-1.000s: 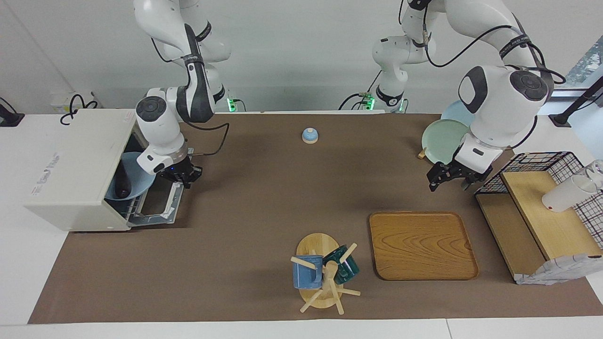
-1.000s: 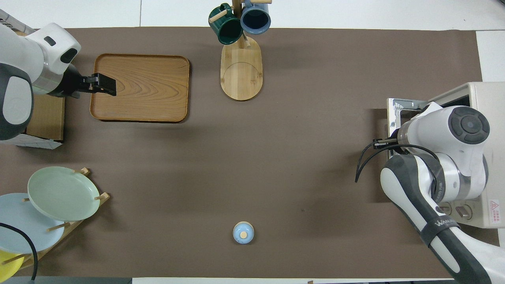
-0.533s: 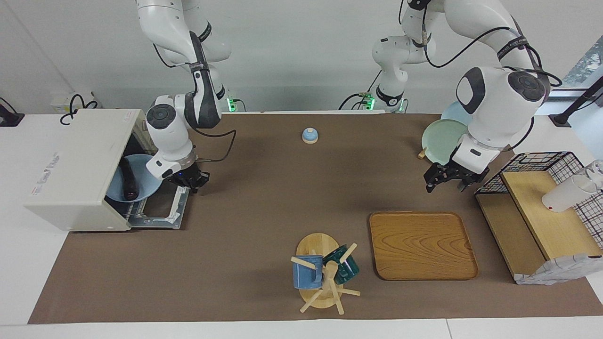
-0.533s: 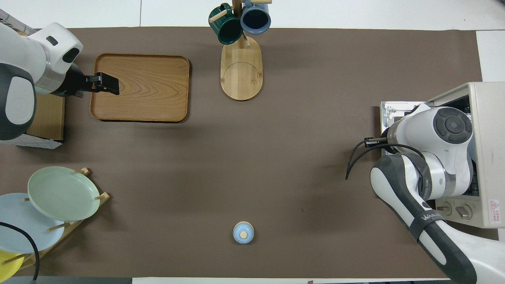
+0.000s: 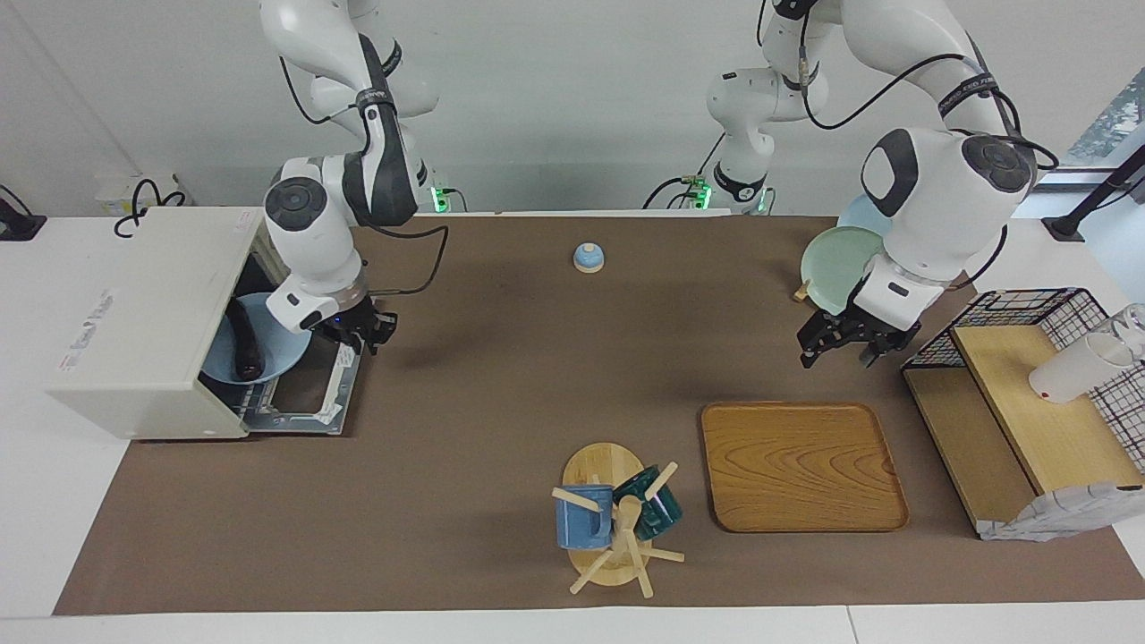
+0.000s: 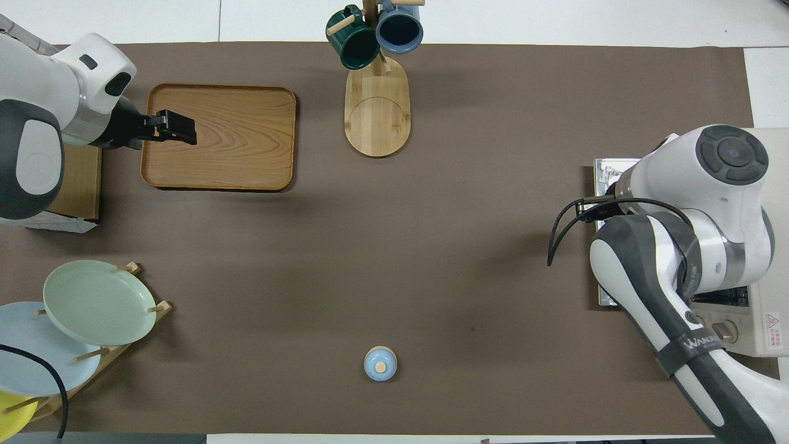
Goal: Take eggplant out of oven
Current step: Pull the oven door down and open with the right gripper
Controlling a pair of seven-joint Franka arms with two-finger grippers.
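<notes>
- One oven (image 5: 152, 313), door down; in it one eggplant (image 5: 244, 344) on one blue plate (image 5: 268, 358).
- Right gripper (image 5: 358, 331) over the door's edge; whether it is clenched, I cannot tell.
- Left gripper (image 5: 841, 340), spread, holding nothing, above one wooden tray (image 5: 801, 465).
- Two mugs (image 5: 617, 514) on one rack.

Oven (image 6: 761, 246) largely under right arm.

Bright even light, soft shadows, sharp focus.
</notes>
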